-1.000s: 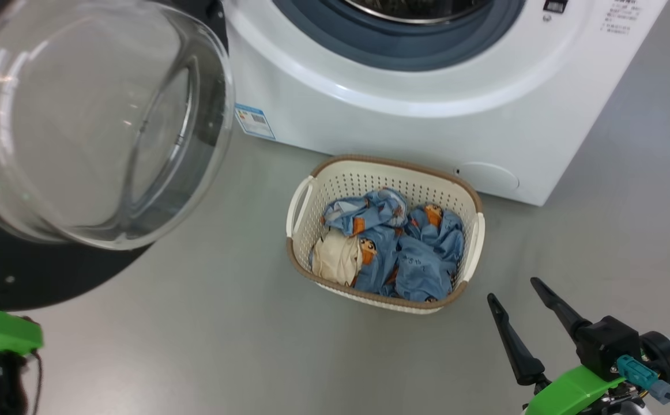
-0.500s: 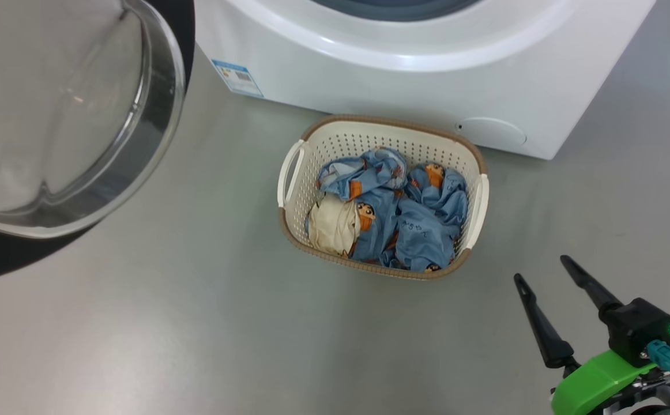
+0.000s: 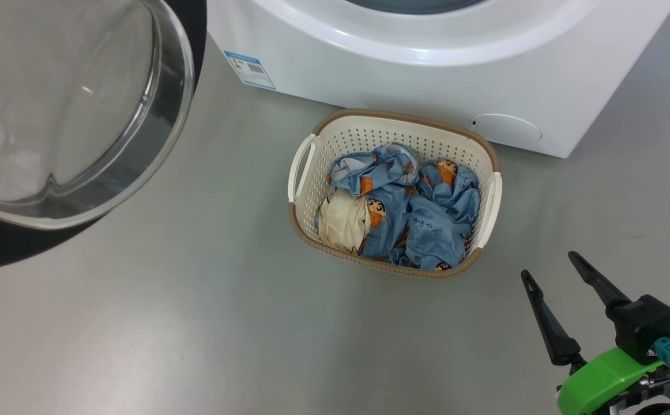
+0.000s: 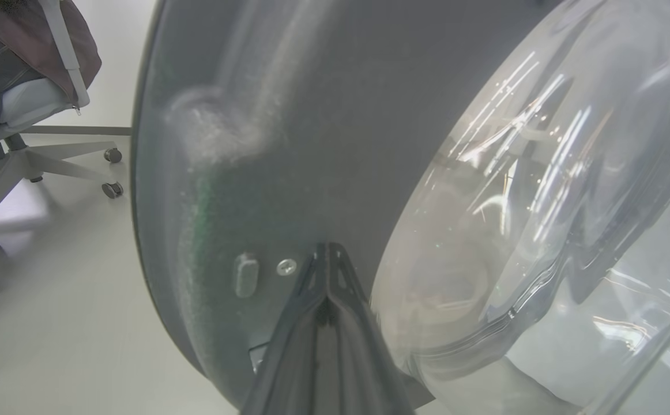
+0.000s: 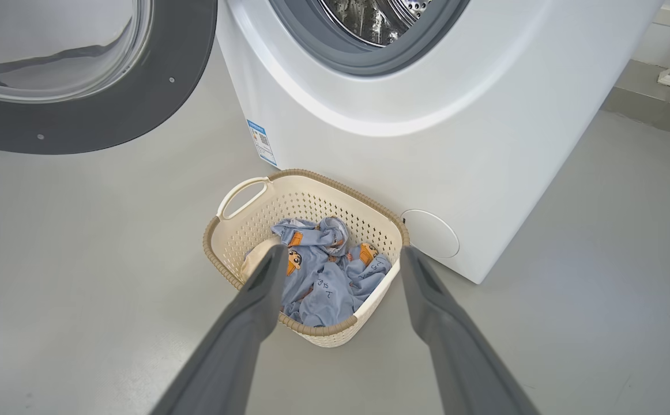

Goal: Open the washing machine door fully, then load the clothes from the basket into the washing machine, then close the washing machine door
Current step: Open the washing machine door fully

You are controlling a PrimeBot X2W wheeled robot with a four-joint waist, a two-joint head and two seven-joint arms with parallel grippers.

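**Washing machine door stands wide; the basket is next**

From where I stand, the robot's gaze has dropped over the last second. A second ago the head view reached up to the grey gasket. Now it stops at the white front below it, and the basket sits nearer the middle. That is the head tilting, not the things moving. The basket lies as before on the grey floor, just in front of the washing machine, to the right of the swung-out door and nearer the robot. The clothes are all inside it, blue pieces heaped together with the cream cloth at the left.

The left gripper has its fingers pressed together on nothing. It points at the door's dark inner rim beside a small screw; whether it touches the rim I cannot tell. The right gripper hovers spread and empty near the basket's right corner, much as it did a second ago.

I judge the opening step done or nearly so. The downward look suggests loading comes next, probably with the right arm.
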